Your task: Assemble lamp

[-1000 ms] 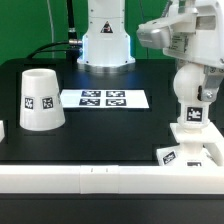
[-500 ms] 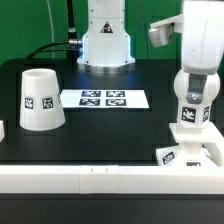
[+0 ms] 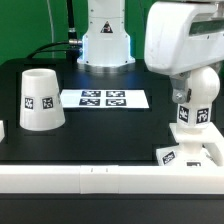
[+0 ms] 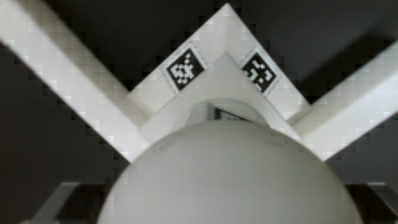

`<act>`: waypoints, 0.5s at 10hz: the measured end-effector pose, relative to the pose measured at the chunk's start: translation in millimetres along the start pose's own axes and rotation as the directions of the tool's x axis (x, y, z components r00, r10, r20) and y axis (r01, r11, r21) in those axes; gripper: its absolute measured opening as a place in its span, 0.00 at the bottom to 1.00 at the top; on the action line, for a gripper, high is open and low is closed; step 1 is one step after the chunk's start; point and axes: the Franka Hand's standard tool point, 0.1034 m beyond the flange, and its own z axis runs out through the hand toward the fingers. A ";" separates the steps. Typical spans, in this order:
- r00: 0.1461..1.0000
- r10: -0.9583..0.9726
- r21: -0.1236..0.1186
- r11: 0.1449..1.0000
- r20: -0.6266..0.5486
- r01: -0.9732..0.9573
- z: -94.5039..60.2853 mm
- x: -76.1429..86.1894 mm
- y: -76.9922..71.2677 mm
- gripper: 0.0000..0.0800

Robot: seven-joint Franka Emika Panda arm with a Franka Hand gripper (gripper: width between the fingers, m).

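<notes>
The white bulb [image 3: 194, 110] stands upright on the flat square base [image 3: 190, 153] at the exterior view's right, close to the front rail. My gripper [image 3: 196, 88] reaches down over the bulb's round head, with the arm's white wrist above it. In the wrist view the bulb head [image 4: 222, 170] fills the frame between my dark fingers [image 4: 43, 200], which sit against its sides. The base's two tags [image 4: 222, 72] show beyond it. The tapered shade [image 3: 41, 98] stands mouth down at the exterior view's left, apart from the gripper.
The marker board [image 3: 104, 99] lies flat in the middle of the black table. A white rail [image 3: 90, 178] runs along the front edge and forms a corner around the base [image 4: 71, 80]. The robot's white pedestal [image 3: 105, 40] stands at the back.
The wrist has turned about the bulb's axis and the arm body has swung in front of the camera. A second tag on the bulb has come into view to the right of the first. The bulb stays on the base.
</notes>
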 end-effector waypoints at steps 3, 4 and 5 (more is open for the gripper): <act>0.978 0.208 0.001 0.978 0.000 -0.208 0.1 0.3 -0.8 0.72; 0.972 0.237 0.001 0.972 0.000 -0.237 0.2 0.2 -0.9 0.72; 0.950 0.311 0.003 0.950 0.000 -0.311 0.2 0.4 -1.3 0.72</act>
